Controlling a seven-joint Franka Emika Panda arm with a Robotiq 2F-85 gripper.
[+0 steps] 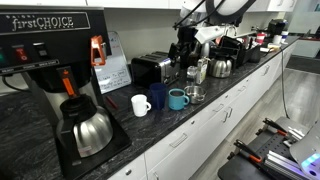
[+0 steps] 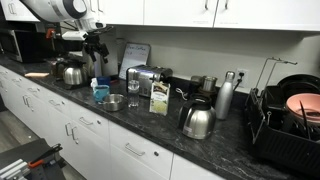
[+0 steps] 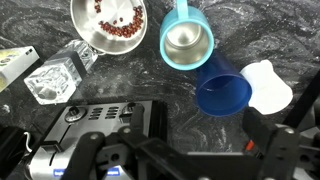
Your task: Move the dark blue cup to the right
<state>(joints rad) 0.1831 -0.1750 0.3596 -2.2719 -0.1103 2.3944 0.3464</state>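
A black Robotiq gripper (image 3: 182,158) hangs above a dark speckled kitchen counter (image 3: 120,75), its jaws spread wide apart with nothing between them. In the wrist view, the tall dark navy blue cup (image 3: 223,92) stands upright on the counter, between a lighter teal-blue mug with a handle (image 3: 186,40) and a white mug (image 3: 268,86), just beside both. A shiny metal bowl holding red bits (image 3: 108,22) sits next to the teal mug, and a silver-and-black toaster (image 3: 100,122) lies under the gripper. In an exterior view, the navy cup (image 1: 158,96) stands in the row of mugs, near a black coffee maker (image 1: 55,70).
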